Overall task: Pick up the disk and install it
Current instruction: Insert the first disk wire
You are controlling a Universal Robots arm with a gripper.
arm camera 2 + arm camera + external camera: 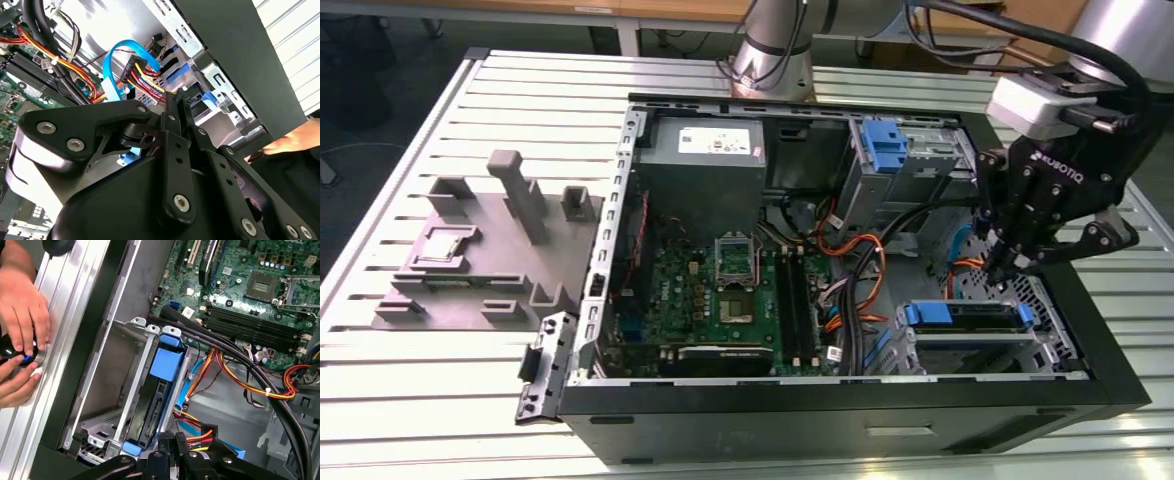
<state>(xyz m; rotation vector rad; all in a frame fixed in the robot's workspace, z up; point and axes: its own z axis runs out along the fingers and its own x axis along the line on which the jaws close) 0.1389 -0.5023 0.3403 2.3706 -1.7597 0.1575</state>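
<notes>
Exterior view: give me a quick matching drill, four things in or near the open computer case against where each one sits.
Things:
1. gripper
2. disk
3. power supply box
4. grey fixture block

Places:
A. on the slatted table, outside the case on the exterior view's left
B. in the drive cage at the case's near corner, on the exterior view's right
C. in the case's far corner, beside the arm's base
D. hanging just above the drive cage, over the orange and blue cables

Pairs: 1-D, 2-B, 3-C, 4-A
</notes>
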